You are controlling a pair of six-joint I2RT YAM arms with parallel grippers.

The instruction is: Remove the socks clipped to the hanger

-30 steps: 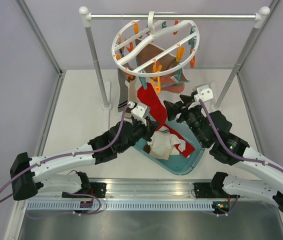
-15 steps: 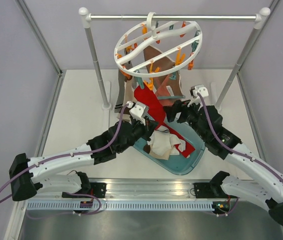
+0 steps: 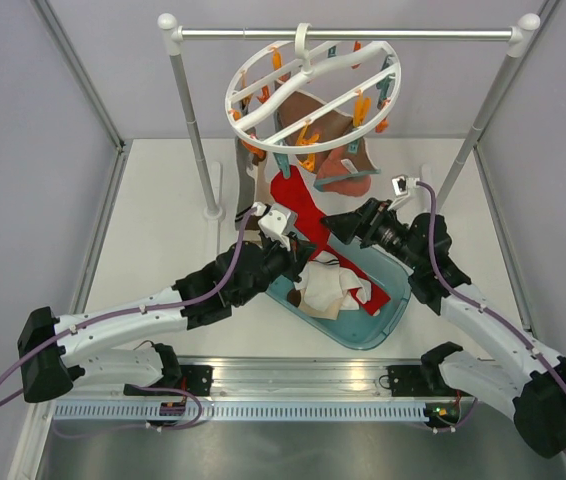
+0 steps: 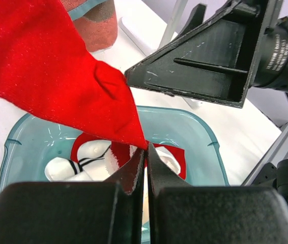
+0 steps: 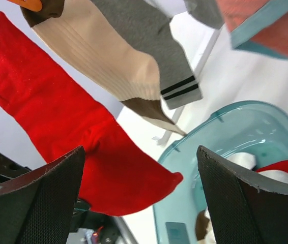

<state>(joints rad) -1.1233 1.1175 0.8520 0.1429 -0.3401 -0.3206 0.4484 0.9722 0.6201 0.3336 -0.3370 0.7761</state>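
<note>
Last second: right arm re-posed, elbow swung outward and wrist rolled. Right gripper (image 3: 348,225) ended at 3 o'clock of the red sock (image 3: 298,205), close but apart. Hanger (image 3: 303,60) rocked on the rail (image 3: 343,33), then settled near its earlier tilt. Left gripper (image 3: 298,250) didn't move.

Left jaws were closed right down on the sock's lower tip, over the 10 o'clock corner of the bin (image 3: 388,320). Right jaws were spread wide and empty. Its wrist view framed the sock's lower end between the fingers (image 5: 37,203).

The sock was still stretched diagonally from a teal clip (image 3: 281,160) at the ring's 7 o'clock edge, so it wasn't released yet. My read: right was lining up for a second grip or for the clip, unclear which.

Materials:
- **Red sock:** thin fuzzy knit, flat, drawn to a point at the pinch.
- **Beige-and-brown sock (image 5: 98,61):** ribbed.
- **Grey sock (image 5: 154,56):** two dark stripes near its lower end. Both hung at 12 o'clock in the right wrist view.
- **Hanger:** rigid white plastic with curved spokes.
- **Bin:** translucent teal with rounded corners, and it already held a white striped sock (image 4: 78,165).
</note>
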